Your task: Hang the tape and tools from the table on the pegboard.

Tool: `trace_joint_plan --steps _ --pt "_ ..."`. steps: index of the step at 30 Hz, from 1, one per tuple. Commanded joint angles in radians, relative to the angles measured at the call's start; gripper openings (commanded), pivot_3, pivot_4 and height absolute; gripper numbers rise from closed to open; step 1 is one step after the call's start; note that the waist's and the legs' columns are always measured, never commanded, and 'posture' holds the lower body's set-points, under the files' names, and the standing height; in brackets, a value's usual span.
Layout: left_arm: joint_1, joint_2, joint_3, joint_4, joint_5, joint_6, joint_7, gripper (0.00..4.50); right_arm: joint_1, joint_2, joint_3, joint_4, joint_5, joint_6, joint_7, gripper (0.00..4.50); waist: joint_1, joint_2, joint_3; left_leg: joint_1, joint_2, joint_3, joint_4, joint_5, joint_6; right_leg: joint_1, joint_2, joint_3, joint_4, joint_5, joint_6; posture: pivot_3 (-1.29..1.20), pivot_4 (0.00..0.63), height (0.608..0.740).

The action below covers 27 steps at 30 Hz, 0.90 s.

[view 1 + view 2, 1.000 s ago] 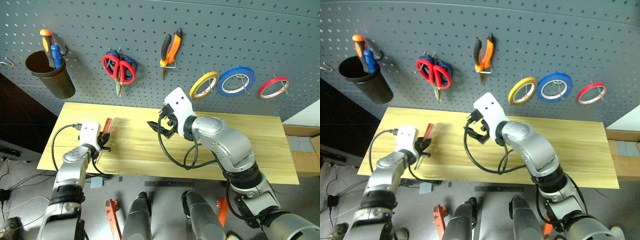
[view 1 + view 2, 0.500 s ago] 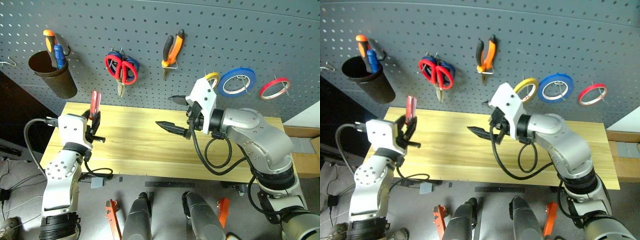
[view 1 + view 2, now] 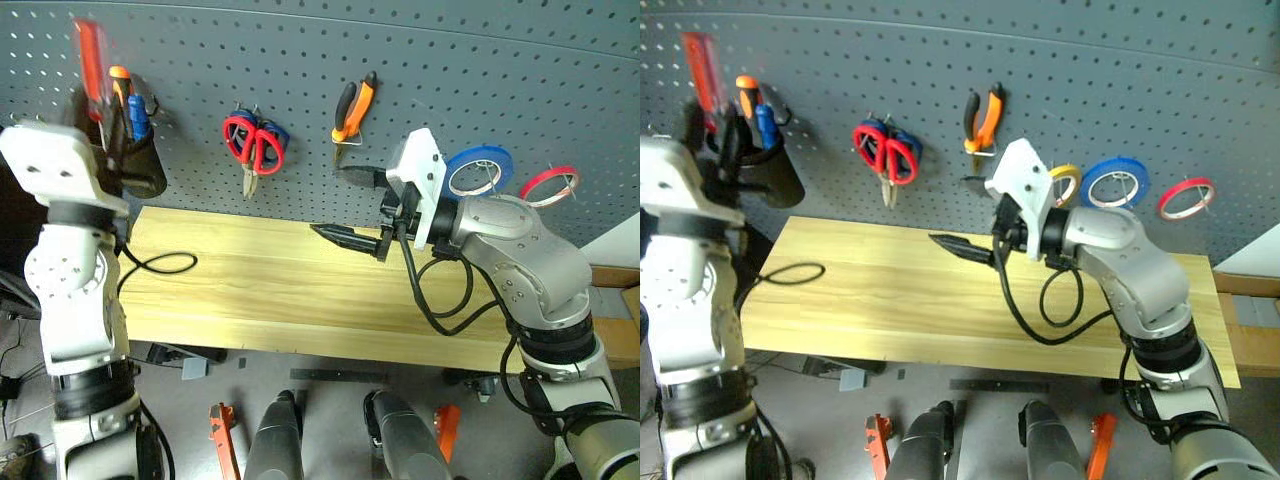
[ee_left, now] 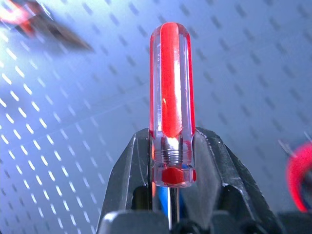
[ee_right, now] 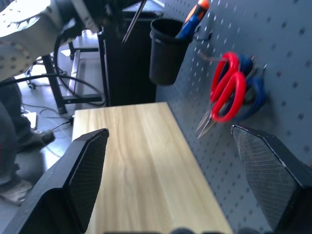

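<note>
At the pegboard's (image 3: pixel 300 70) left edge, head view: left end effector (image 3: pixel 100 125) raises the red-handled screwdriver (image 3: pixel 90 60) beside the black cup (image 3: pixel 140 170); right end effector (image 3: pixel 350 205) gapes empty above the tabletop (image 3: pixel 250 290).

Left wrist view: fingers (image 4: pixel 214 165) clamp only the screwdriver's collar, so it could pivot and miss the cup.

pegboard (image 3: pixel 300 80) behind table (image 3: pixel 250 290) | scissors (image 3: pixel 253 145) left of pliers (image 3: pixel 352 105)
</note>
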Motion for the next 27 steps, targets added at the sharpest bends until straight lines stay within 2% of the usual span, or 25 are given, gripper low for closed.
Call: trace_joint_plan --steps 1,6,12,19,25,27 --pt "-0.115 0.039 0.025 0.113 -0.025 -0.083 -0.004 0.83 -0.052 0.026 -0.008 0.018 -0.013 -0.056 -0.011 4.16 0.0 0.0 -0.007 0.0 0.0 0.0 0.0 0.0 0.0 0.0 0.0 0.0 0.0 0.0 0.0 -0.06 0.171 0.74" --pt "-0.265 0.063 -0.006 0.379 -0.014 -0.237 -0.043 0.83 -0.103 0.078 0.02 0.095 -0.055 -0.109 -0.028 4.16 -0.002 0.0 -0.015 0.0 0.001 0.0 0.001 0.001 -0.002 0.0 0.001 -0.001 0.001 0.0 0.0 -0.08 0.162 0.74" --pt "-0.405 0.068 -0.036 0.679 0.011 -0.422 -0.057 0.83 -0.147 0.104 0.022 0.112 -0.039 -0.073 -0.016 4.16 -0.01 -0.001 -0.02 0.0 0.001 0.0 0.001 0.001 -0.002 -0.001 0.001 -0.001 0.001 0.0 0.0 -0.11 0.155 0.74" --pt "-0.454 0.064 -0.058 0.876 0.024 -0.561 -0.039 0.83 -0.14 0.086 0.023 0.089 -0.036 -0.054 -0.017 4.16 -0.031 -0.003 -0.027 0.0 0.0 0.0 0.001 0.002 -0.002 -0.001 0.0 -0.002 0.002 0.0 0.0 -0.14 0.151 0.74" --pt "-0.437 0.066 -0.043 0.924 0.032 -0.614 0.027 0.83 -0.14 0.072 0.03 0.08 -0.04 -0.041 -0.015 4.16 -0.058 -0.003 -0.028 0.0 0.0 0.0 0.005 0.001 -0.002 -0.002 0.0 -0.002 0.009 0.0 0.0 -0.16 0.152 0.74" --pt "-0.417 0.069 -0.032 0.914 0.026 -0.624 0.051 1.57 -0.14 0.066 0.029 0.079 -0.039 -0.038 -0.016 4.16 -0.067 -0.003 -0.028 0.0 0.0 0.0 0.009 0.001 -0.002 -0.002 0.0 -0.002 0.012 0.0 0.0 -0.16 0.151 0.74"
